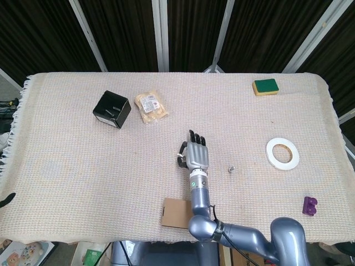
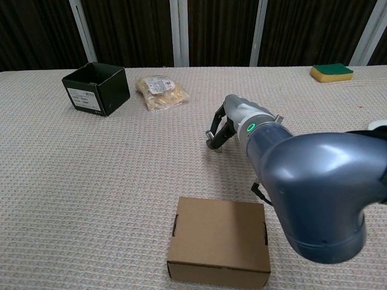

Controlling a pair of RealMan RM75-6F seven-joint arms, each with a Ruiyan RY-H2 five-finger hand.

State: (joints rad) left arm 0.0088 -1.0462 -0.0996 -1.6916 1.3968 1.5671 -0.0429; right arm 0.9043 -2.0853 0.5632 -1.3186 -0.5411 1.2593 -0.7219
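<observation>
My right hand (image 1: pixel 196 156) hangs over the middle of the cloth-covered table (image 1: pixel 66 166), its arm coming in from the near right. In the chest view the hand (image 2: pixel 239 121) has its fingers curled downward, and thumb and fingertips pinch a small grey metal bolt (image 2: pixel 213 145) just above the cloth. From the head view the bolt is only a small silvery piece (image 1: pixel 179 159) at the hand's left edge. A brown cardboard box (image 2: pixel 219 241) lies closed a short way nearer than the hand. My left hand shows only as a black fingertip at the head view's left edge.
A black open box (image 1: pixel 111 109) and a bag of pale snacks (image 1: pixel 151 107) lie far left. A small metal nut (image 1: pixel 231 168) lies right of the hand. A white tape roll (image 1: pixel 282 153), a purple piece (image 1: pixel 309 205) and a green-yellow sponge (image 1: pixel 265 87) sit to the right.
</observation>
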